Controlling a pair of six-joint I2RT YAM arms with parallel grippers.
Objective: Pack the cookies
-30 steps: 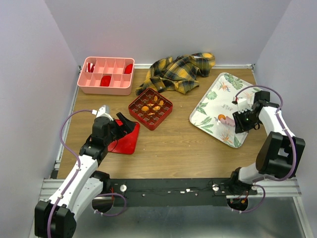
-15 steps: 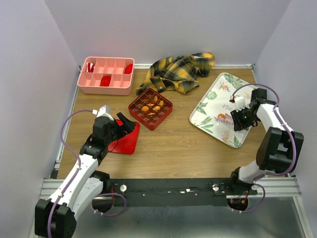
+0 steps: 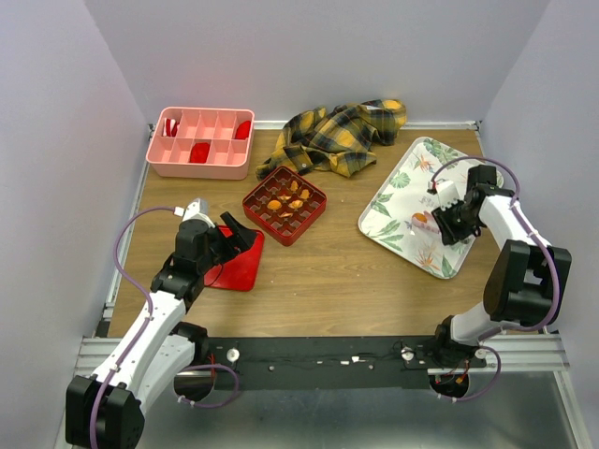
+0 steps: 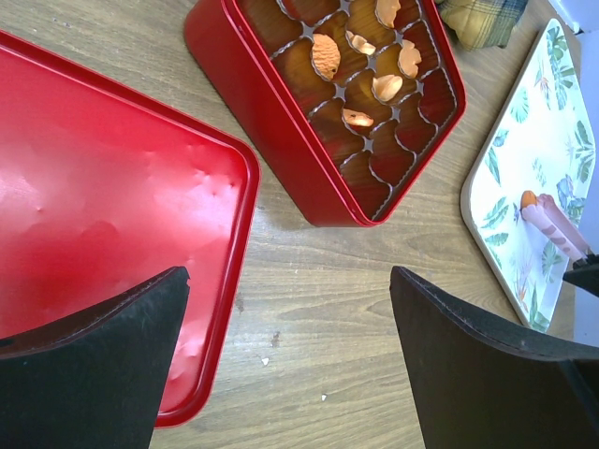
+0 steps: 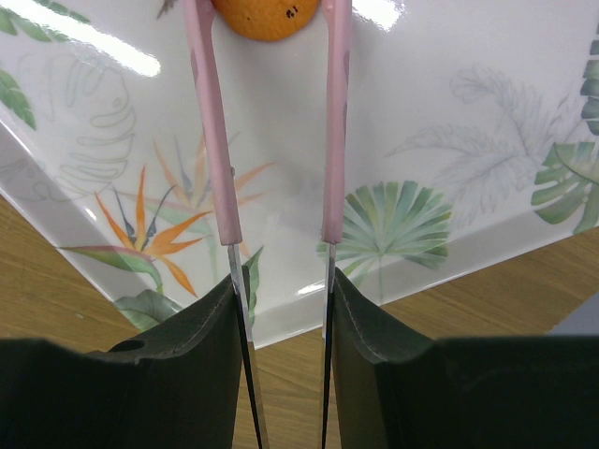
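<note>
Right wrist: right pincer [image 5: 281,281], clamped on tongs [image 5: 208,140], has shifted across tray [image 5: 468,187]. Cookie [image 5: 267,17] between tips, box [image 3: 284,204] next; left pincer [image 4: 290,365] apart.

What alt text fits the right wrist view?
The right gripper clamps pink tongs whose two arms flank an orange cookie at the top edge. Below lies a white tray printed with leaves, with wooden table at the bottom corners.
</note>
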